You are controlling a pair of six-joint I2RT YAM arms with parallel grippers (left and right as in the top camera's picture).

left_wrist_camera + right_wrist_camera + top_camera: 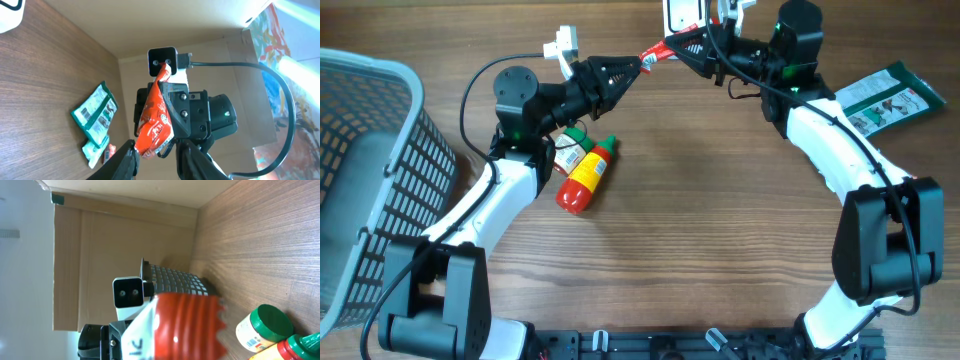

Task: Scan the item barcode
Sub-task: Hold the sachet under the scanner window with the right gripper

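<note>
Above the far middle of the tabletop (720, 230), a red packet (653, 54) hangs in the air between the two hands. The right hand (676, 45) is clamped tight on its right end. The left hand (634, 68) has its fingers (125, 161) partly apart on either side of the packet's other end; whether they pinch it cannot be told. Nearer and to the left, a red sauce bottle (585, 178) and a green-lidded jar (570, 150) lie side by side. A green pouch (885, 98) lies at the far right.
</note>
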